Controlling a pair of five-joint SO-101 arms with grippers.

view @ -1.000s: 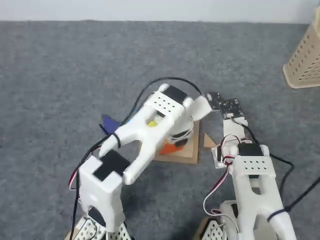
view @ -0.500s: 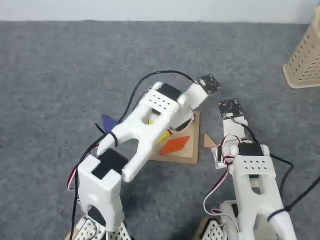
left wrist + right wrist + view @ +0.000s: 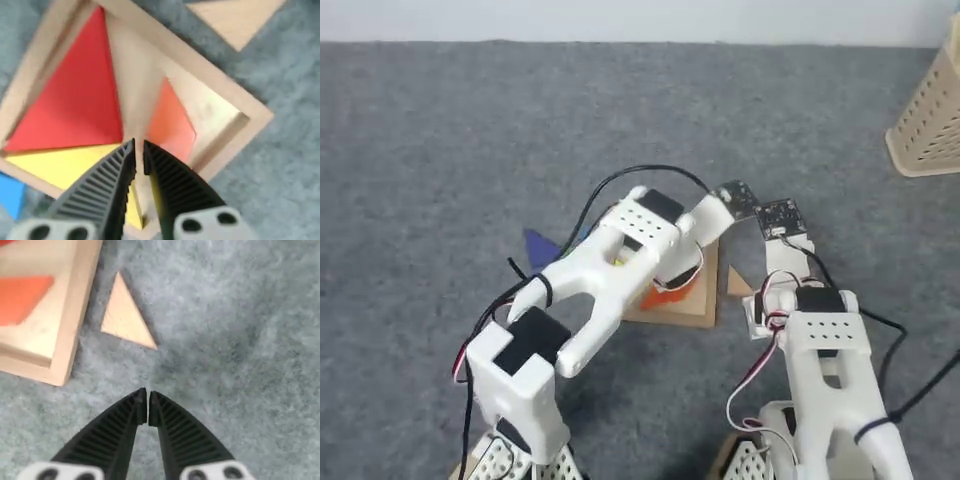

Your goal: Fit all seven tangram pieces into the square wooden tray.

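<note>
The square wooden tray (image 3: 226, 91) holds a red triangle (image 3: 75, 105), a yellow triangle (image 3: 55, 167) and an orange piece (image 3: 170, 125). My left gripper (image 3: 138, 145) is shut and empty, its tips low over the bare tray floor between the red and orange pieces. A blue piece (image 3: 10, 192) lies just outside the tray, seen as blue piece (image 3: 542, 246) from above. A plain wooden triangle (image 3: 125, 315) rests on the carpet beside the tray (image 3: 75, 325). My right gripper (image 3: 146, 392) is shut and empty, short of that triangle.
Grey carpet covers the table. From above the left arm (image 3: 620, 260) covers most of the tray (image 3: 680, 318); the right arm (image 3: 820, 330) stands beside it. A perforated beige basket (image 3: 932, 110) sits at the far right edge.
The left arm lifted and swung away, baring the orange and yellow pieces, then came back down over the tray. The right arm kept still.
</note>
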